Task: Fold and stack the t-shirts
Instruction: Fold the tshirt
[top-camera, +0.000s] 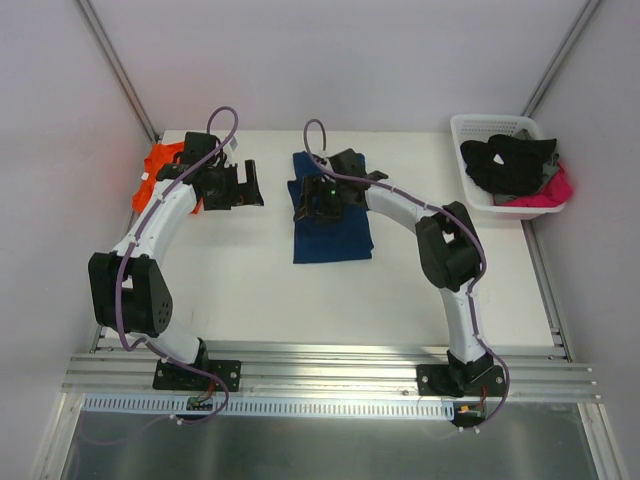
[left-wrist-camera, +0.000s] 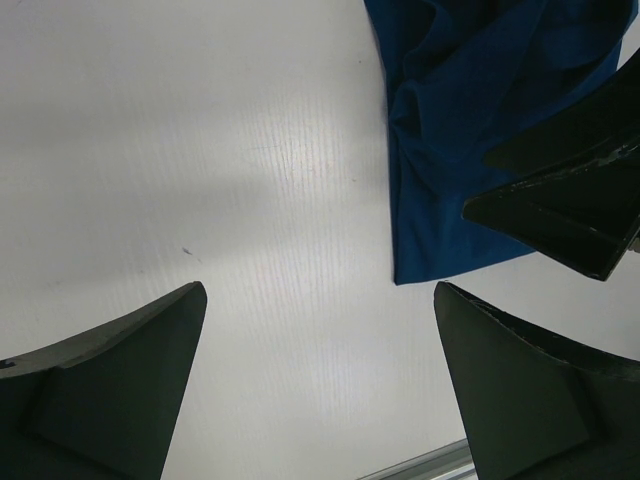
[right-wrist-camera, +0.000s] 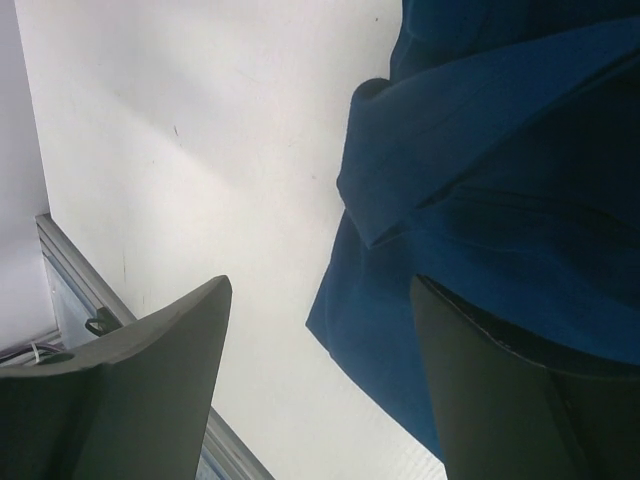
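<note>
The navy blue t-shirt (top-camera: 332, 232) lies folded into a narrow strip at the middle back of the table; its print is hidden. It also shows in the left wrist view (left-wrist-camera: 470, 130) and the right wrist view (right-wrist-camera: 500, 210). The orange t-shirt (top-camera: 158, 165) lies bunched at the back left, partly behind the left arm. My left gripper (top-camera: 243, 186) is open and empty over bare table, left of the navy shirt. My right gripper (top-camera: 308, 203) is open at the navy shirt's left edge, one finger (right-wrist-camera: 510, 400) over the cloth, the other (right-wrist-camera: 120, 400) over bare table.
A white basket (top-camera: 468, 170) with dark and pink clothes stands at the back right. Grey walls close the table's left, back and right. A metal rail (top-camera: 330, 365) runs along the near edge.
</note>
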